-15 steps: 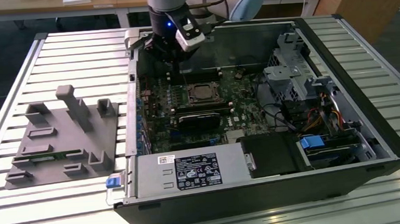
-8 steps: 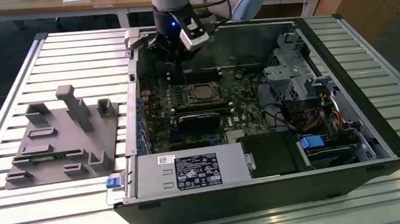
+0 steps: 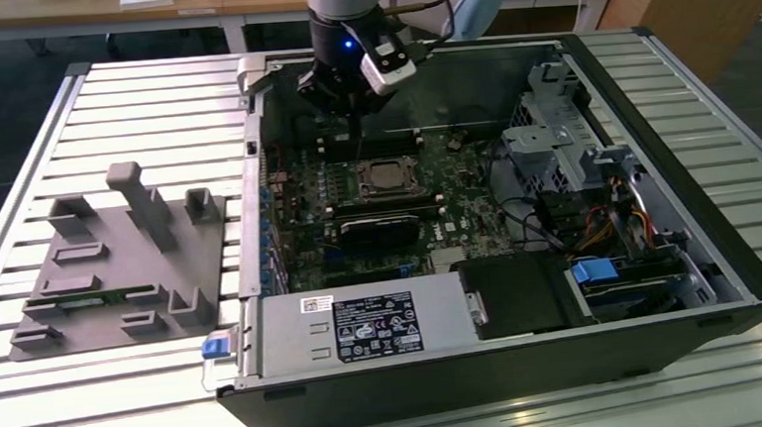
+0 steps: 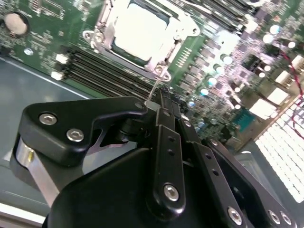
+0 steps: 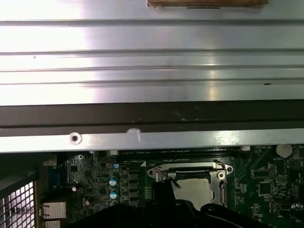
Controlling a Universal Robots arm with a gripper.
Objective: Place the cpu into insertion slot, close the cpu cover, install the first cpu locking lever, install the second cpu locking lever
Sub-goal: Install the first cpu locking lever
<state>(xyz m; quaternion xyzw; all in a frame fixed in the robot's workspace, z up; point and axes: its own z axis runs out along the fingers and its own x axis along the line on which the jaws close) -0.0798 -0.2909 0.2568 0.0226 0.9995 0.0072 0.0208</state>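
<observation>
A slatted silver table [image 3: 149,99] carries two things. A black computer case [image 3: 497,380] lies on its side with the open face up, filling the middle and the exterior view's right. Just beside it, on the exterior view's left, a grey fixture plate [image 3: 100,275] with upright blocks sits flat on the slats.

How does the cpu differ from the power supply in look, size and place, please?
The cpu is a small flat square; the power supply is a far larger box. The cpu's top is bare metal; the power supply carries labels. The cpu lies on the board; the power supply sits at the near edge of the case in the exterior view. Both are silvery and inside it.
</observation>
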